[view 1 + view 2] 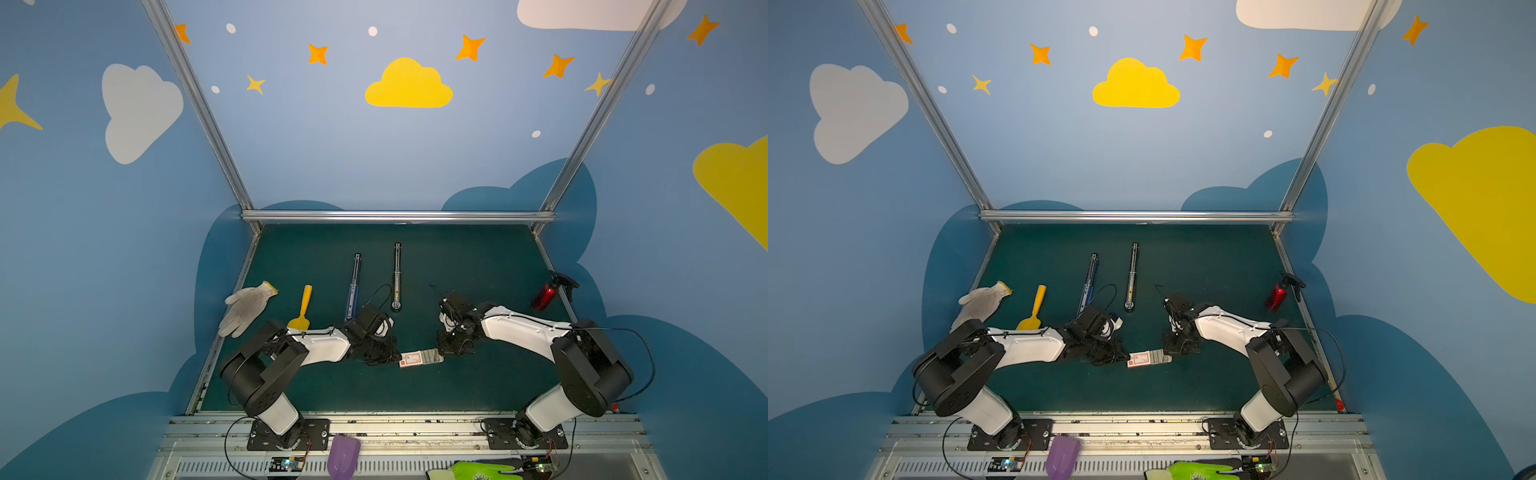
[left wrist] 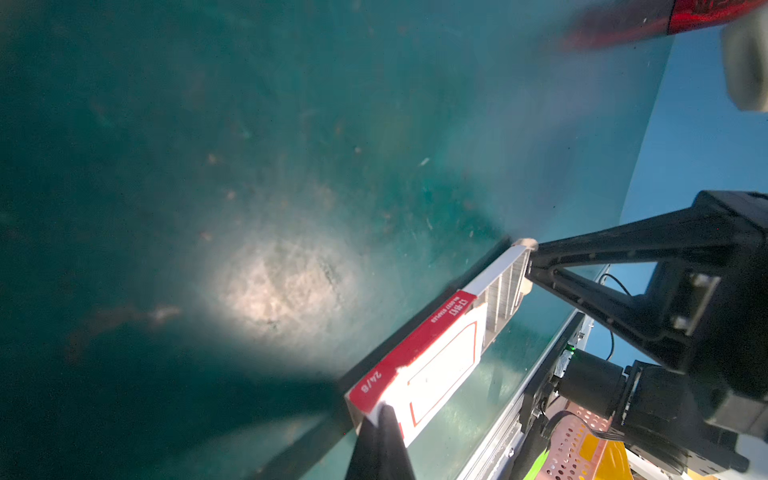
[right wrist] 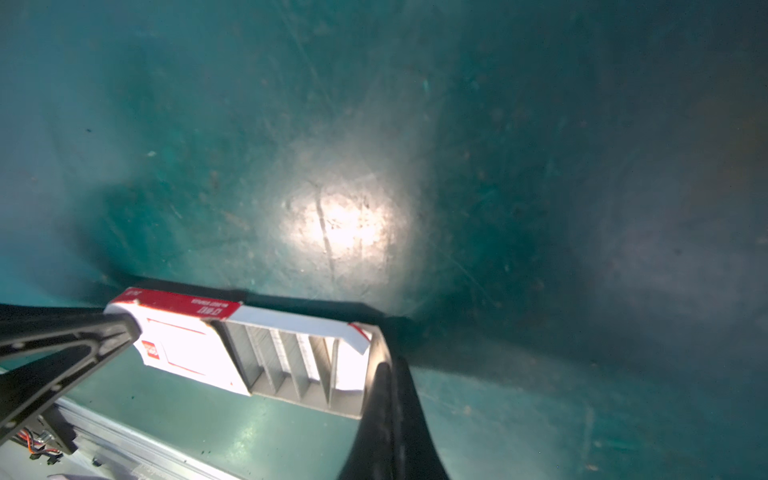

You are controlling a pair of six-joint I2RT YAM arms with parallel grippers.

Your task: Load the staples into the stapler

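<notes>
Staples (image 3: 291, 361) sit as grey rows in the pulled-out tray of a small white staple box (image 1: 419, 358) with a red stripe, which is about half open. The box is near the front middle of the green surface (image 1: 478, 382), between the two arms; I cannot tell whether it rests on the surface or hangs just above it. The left gripper (image 1: 395, 360) is closed tight on the sleeve end of the box, and in the left wrist view its fingers (image 2: 380, 419) pinch the corner by the red stripe. The right gripper (image 1: 444, 354) is closed tight on the far end of the tray, and in the right wrist view one finger (image 3: 382, 374) presses against the tray's end wall. Both top views show the same hold from each side (image 1: 1126, 358) (image 1: 1173, 353). Further back on the surface lie two long narrow metal pieces, well apart from the box: a blue-sided bar (image 1: 353, 286) and a silver bar (image 1: 397, 276), roughly parallel. To the left are a yellow scoop (image 1: 302, 307) and a white work glove (image 1: 247, 305). A red spray bottle (image 1: 547, 294) lies at the right edge.
</notes>
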